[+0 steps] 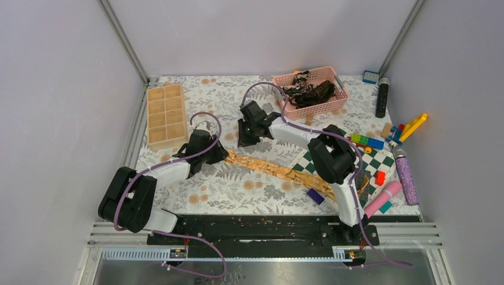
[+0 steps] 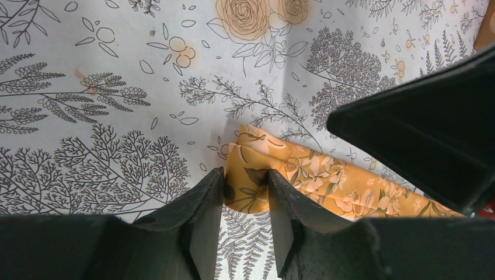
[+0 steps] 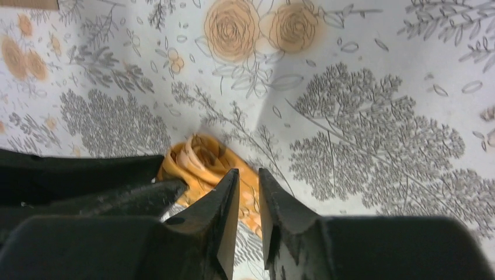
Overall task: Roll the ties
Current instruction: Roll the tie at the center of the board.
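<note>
The golden-tan tie (image 1: pixel 279 171) lies diagonally across the table. Its left end is folded over in a small roll (image 2: pixel 257 169). My left gripper (image 1: pixel 217 153) is part open at that folded end, with the fabric between its fingertips (image 2: pixel 210 192). My right gripper (image 1: pixel 242 142) is just behind it, over the tie's far edge (image 3: pixel 201 157). Its fingers (image 3: pixel 229 189) stand a narrow slit apart, with tie fabric showing through the slit. I cannot tell whether they pinch it. The dark ties (image 1: pixel 310 92) lie bunched in the pink basket (image 1: pixel 339 105).
A wooden compartment tray (image 1: pixel 166 116) stands at the back left. The green-and-white checkered board (image 1: pixel 368 166) lies under the tie's right end. Toy bricks (image 1: pixel 368 141), a purple brick (image 1: pixel 315 196), a pink tube (image 1: pixel 383 199), a glitter tube (image 1: pixel 406 178) and a black cylinder (image 1: pixel 382 98) lie on the right.
</note>
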